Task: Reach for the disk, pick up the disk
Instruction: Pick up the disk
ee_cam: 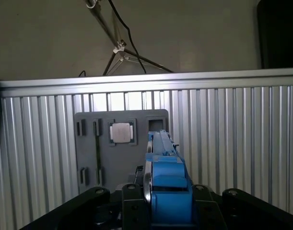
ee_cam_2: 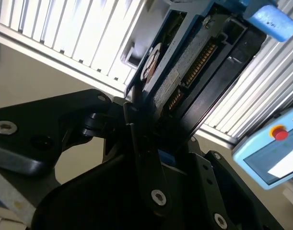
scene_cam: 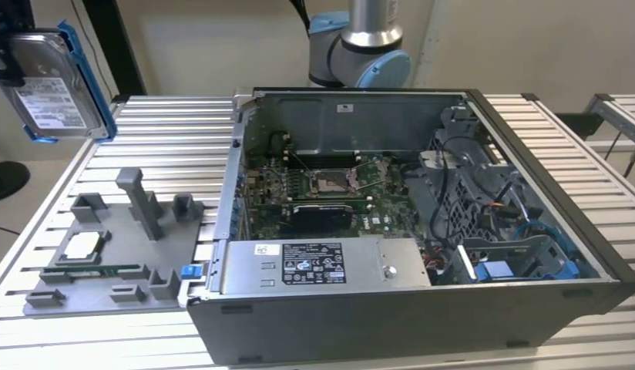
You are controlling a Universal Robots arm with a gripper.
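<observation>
In the exterior view the disk [scene_cam: 55, 85] is held high above the bench [scene_cam: 163, 131], far to the exterior view's left, by the gripper [scene_cam: 3, 62]; the pick-up is judged all but complete, and any further move calls for a firm clamp; the grey tray [scene_cam: 127, 250] and the open computer case [scene_cam: 400, 327] lie well below; in the second wrist view the jaws are clenched on the disk's faces; in the first wrist view it is seen edge-on above the tray and its chip [ee_cam: 122, 132]; nothing is seen in the way.
</observation>
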